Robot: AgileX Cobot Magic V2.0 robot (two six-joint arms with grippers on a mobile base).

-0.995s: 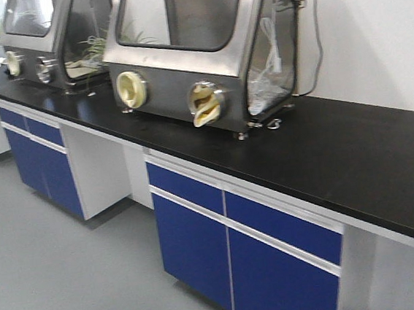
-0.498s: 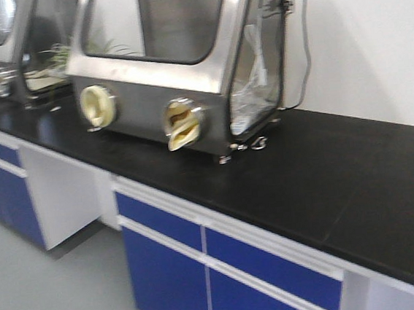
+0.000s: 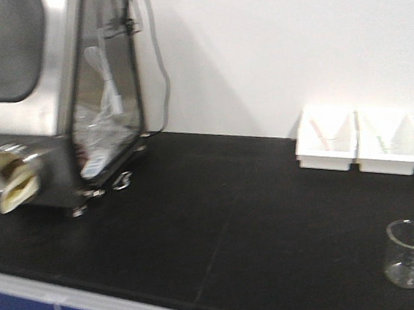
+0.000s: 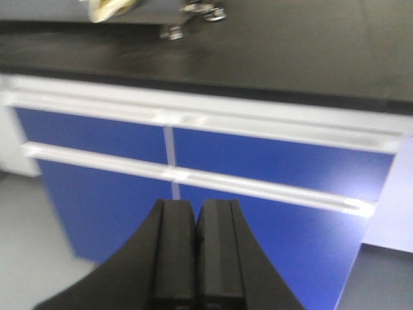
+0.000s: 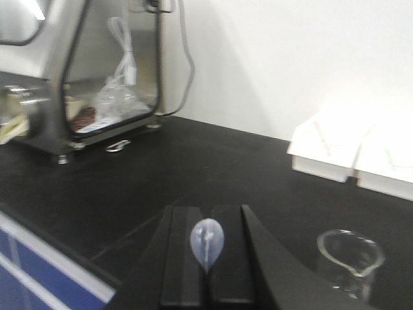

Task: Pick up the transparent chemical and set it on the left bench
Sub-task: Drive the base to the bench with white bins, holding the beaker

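Right pincer (image 5: 208,258) is closed on the pipette (image 5: 206,242), pinching it just below its pale bulb, above the black table (image 5: 193,174). Left pincer (image 4: 195,252) is closed and empty. The pipette's stem and tip are hidden between the pads; the bulb narrows toward 6 o'clock. A blurred glass beaker (image 5: 348,261) stands at 3 o'clock.

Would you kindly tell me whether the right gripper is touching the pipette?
Touching. The right wrist view shows the right gripper shut on the pipette, its bulb pinched between the fingers.
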